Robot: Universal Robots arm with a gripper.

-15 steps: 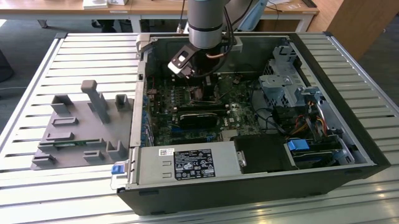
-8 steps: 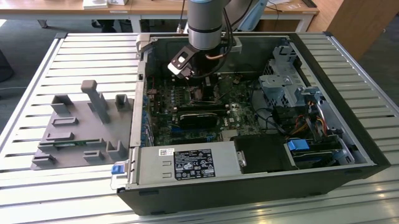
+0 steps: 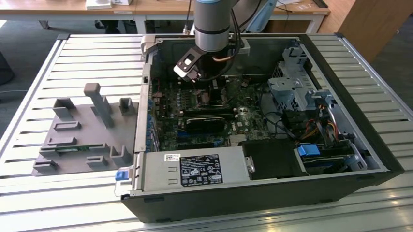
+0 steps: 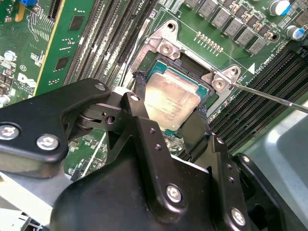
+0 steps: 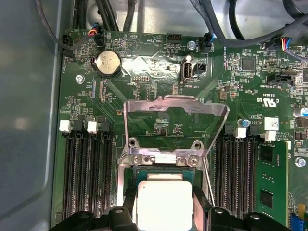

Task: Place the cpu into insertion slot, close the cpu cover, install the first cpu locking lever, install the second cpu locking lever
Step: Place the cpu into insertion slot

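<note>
**Exterior view, from its left to its right**
- Grey moulded holder tray [image 3: 77,140] with upright pegs, lying on a slatted metal table [image 3: 38,72].
- Open black computer case [image 3: 258,195], lying on its side, with a green circuit board [image 3: 193,104] inside. The arm [image 3: 213,24] reaches down over the far half of the board.
- Grey power supply box [image 3: 193,170] with a white label, at the near edge of the case.
- Silvery drive cage [image 3: 290,89] at the exterior view's right, with loose cables just below it.

**At the socket, both wrist views**
- cpu [image 4: 171,98]: a small flat square with a dull silver-grey metal lid, faintly marked, and a narrow green border around the lid. It lies level inside the square opening of the socket [image 4: 185,62], its edges parallel to the dark walls. Whether it is fully seated cannot be told.
- claw [image 5: 165,198]: two black fingers [image 4: 140,91], one pressed against each of two opposite edges of the cpu and clamped on it.
- cover [image 5: 178,103]: a thin silvery frame with a large square window. It stands raised on its hinge at one side of the socket, with the board visible through the window.
- Thin metal rod [image 4: 269,96], running from a screwed bracket at a socket corner out across the memory slots.
- Long black memory slots [image 5: 86,168], in banks on both sides of the socket.
- Round silver coin battery [image 5: 108,62], beyond the raised cover.
</note>
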